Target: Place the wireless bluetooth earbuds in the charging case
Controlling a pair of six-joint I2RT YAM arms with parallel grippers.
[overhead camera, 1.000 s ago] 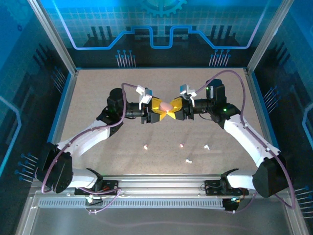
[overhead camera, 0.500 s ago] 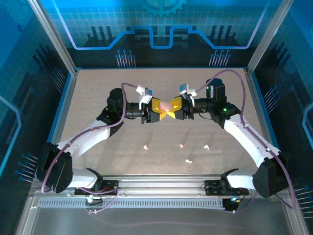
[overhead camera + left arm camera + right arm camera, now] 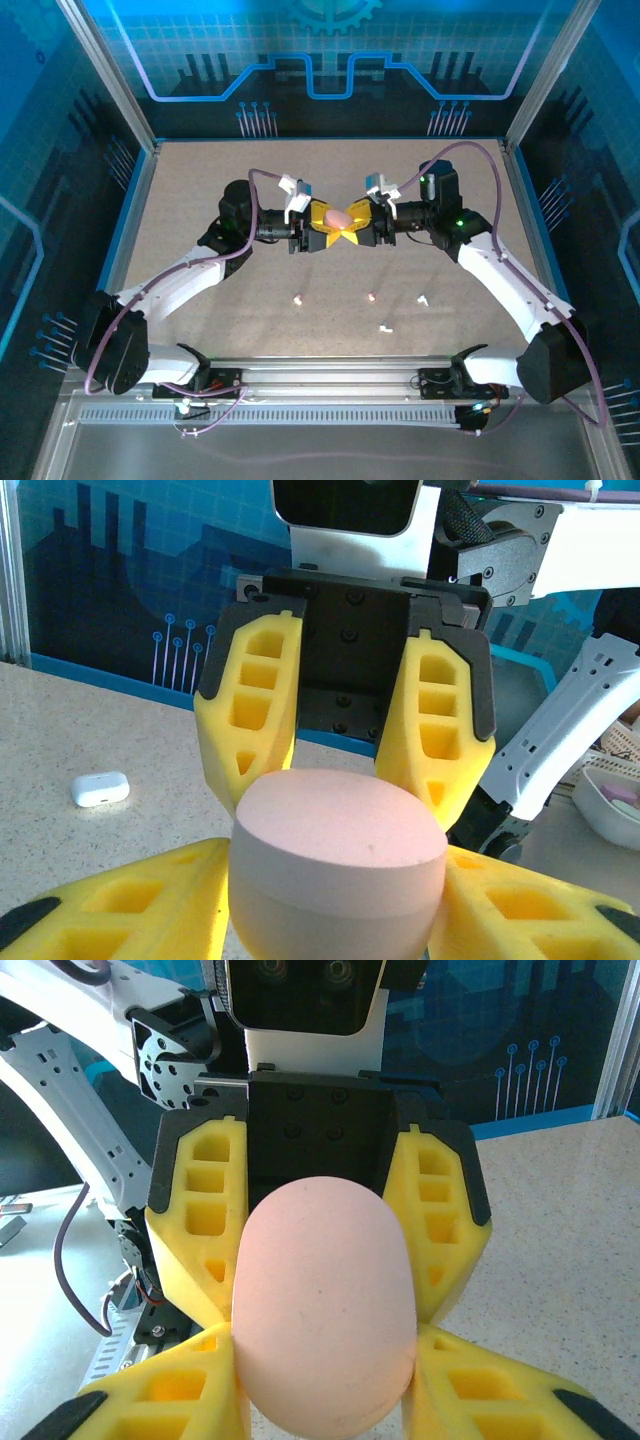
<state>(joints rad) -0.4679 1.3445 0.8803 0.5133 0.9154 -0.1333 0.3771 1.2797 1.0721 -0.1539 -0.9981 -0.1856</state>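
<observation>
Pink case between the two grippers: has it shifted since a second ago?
No. The pink case keeps the same place relative to the loose earbuds in the top view.

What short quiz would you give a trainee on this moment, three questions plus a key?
1. True or false: the white case is held in a claw.
2. What grips the pink case? A) the left claw alone B) the right claw alone C) both claws
3. How many loose earbuds lie on the table in the top view?
Key: 1 false, it lies on the table. 2 C, gripped from opposite sides. 3 four.
</observation>
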